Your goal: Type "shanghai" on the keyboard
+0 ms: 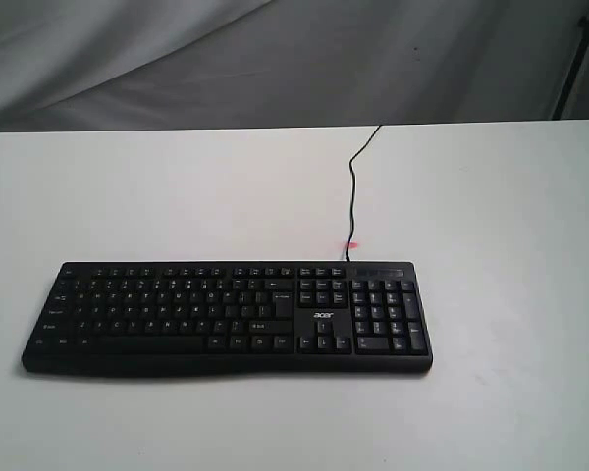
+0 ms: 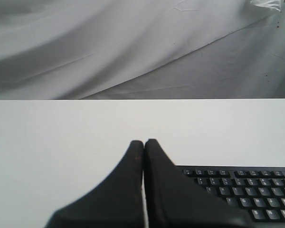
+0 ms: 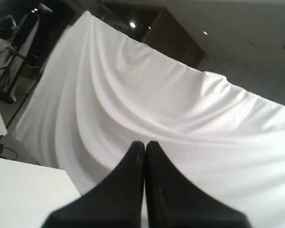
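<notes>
Exterior view: the keyboard (image 1: pixel 226 314) lies flat on the white table (image 1: pixel 510 196), letter block to the left and number pad to the right. Its front edge faces the camera, which should suit a straight-down press. Its cable (image 1: pixel 353 186) leaves the rear edge and runs to the far side, clear of the keys. Neither arm shows here.

Left wrist view: the left gripper (image 2: pixel 143 142) is clenched on nothing, its 2 fingers pressed together. This probably forms 1 narrow tip for single keys. It hangs above bare table, beside the keyboard's end.

Right wrist view: the right gripper (image 3: pixel 144 145) is likewise clenched and empty, aimed up at the draped cloth (image 3: pixel 180 104), and in motion. Typing appears not yet begun.
</notes>
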`<state>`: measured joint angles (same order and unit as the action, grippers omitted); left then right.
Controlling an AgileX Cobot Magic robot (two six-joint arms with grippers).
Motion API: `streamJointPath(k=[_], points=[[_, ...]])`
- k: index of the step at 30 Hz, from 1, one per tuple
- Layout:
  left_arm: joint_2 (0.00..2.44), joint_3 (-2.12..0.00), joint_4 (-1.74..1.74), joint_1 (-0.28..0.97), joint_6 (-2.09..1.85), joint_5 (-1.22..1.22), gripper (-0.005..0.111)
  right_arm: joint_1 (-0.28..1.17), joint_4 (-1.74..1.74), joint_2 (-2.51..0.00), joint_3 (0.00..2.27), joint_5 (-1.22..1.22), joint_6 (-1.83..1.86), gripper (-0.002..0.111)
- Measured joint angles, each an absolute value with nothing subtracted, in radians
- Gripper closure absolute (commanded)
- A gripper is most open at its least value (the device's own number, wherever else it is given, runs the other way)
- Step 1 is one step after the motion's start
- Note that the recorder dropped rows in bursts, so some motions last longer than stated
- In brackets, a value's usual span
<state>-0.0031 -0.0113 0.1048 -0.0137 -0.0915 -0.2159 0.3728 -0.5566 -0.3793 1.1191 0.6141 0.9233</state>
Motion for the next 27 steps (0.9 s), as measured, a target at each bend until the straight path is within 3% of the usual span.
streamJointPath(k=[15, 27], points=[[-0.003, -0.011, 0.105, -0.014, -0.092, -0.216, 0.106, 0.016, 0.124, -0.204, 1.119, 0.683, 0.187, 0.108], [-0.003, -0.011, 0.105, -0.014, -0.092, -0.216, 0.106, -0.052, 0.211, -0.116, 1.119, 0.71, 0.106, 0.108]])
